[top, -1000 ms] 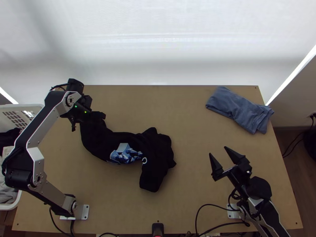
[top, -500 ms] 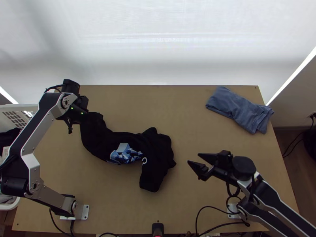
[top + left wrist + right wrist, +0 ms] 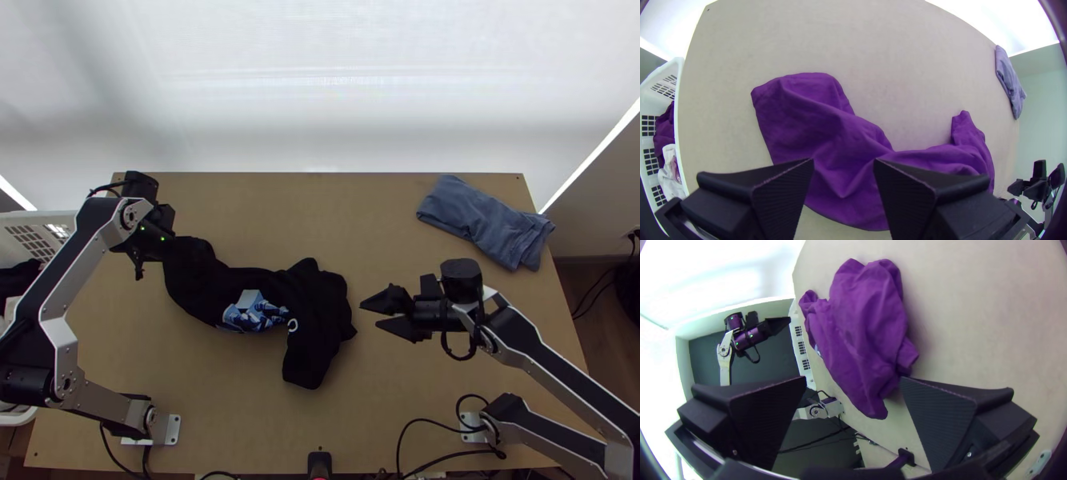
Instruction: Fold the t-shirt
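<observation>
Across the middle and far left of a light wooden table [image 3: 384,216], a dark t-shirt [image 3: 212,288] lies bunched lengthwise. Its long axis bends from a rounded end at the far left, down past a blue and white print [image 3: 254,312], to a wider, rumpled end at mid-table, where a flap [image 3: 306,360] points toward the near edge. Which end is the collar, I cannot tell.

My left gripper [image 3: 156,244] is seen above at the shirt's far-left end. In my left wrist view, the two fingers of that left gripper [image 3: 844,161] stand wide apart, gripping nothing, with rumpled cloth lying below and past their tips. Whether either finger brushes the fabric, I cannot tell.

My right gripper [image 3: 370,314], likewise spread and holding nothing, points at the rumpled end. From above, the shirt lies just to the left of its tips; in my right wrist view, the cloth lies ahead of the gap between the two fingers.

At the table's far right rests a folded blue-grey cloth [image 3: 484,220], while a white basket [image 3: 70,214] holding clothes stands by the left edge.
</observation>
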`<state>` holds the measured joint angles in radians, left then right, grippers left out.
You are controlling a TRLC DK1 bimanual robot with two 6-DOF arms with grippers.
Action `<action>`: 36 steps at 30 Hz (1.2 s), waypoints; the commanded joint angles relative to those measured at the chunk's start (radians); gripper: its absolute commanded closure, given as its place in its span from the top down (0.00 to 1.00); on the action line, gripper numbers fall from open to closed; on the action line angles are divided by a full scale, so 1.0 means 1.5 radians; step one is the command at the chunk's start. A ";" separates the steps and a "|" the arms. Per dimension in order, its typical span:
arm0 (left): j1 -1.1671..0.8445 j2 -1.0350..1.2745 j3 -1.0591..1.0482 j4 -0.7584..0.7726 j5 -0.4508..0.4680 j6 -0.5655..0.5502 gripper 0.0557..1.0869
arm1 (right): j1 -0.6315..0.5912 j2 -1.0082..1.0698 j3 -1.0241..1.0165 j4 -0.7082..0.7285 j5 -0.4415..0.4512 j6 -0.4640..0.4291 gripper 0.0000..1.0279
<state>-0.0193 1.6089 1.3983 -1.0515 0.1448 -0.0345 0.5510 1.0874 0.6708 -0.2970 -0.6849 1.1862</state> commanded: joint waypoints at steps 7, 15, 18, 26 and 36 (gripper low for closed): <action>0.009 -0.009 -0.026 0.014 -0.002 -0.012 0.66 | 0.048 0.091 0.010 -0.049 -0.051 0.026 0.90; 0.024 -0.008 -0.032 0.017 -0.002 -0.010 0.66 | 0.064 0.176 0.041 -0.067 -0.055 0.016 0.70; 0.028 -0.010 -0.034 0.017 -0.002 -0.008 0.66 | 0.063 0.193 0.047 -0.049 -0.054 0.016 0.55; 0.036 -0.013 -0.033 0.017 -0.002 -0.005 0.66 | 0.083 0.230 0.074 -0.019 -0.054 0.017 0.45; 0.038 -0.016 -0.031 0.015 -0.003 -0.002 0.66 | 0.085 0.302 0.114 0.016 -0.044 0.020 0.45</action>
<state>0.0288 1.6089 1.3670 -1.0260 0.1448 -0.0341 0.6724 1.5150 0.8211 -0.2848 -0.7513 1.2041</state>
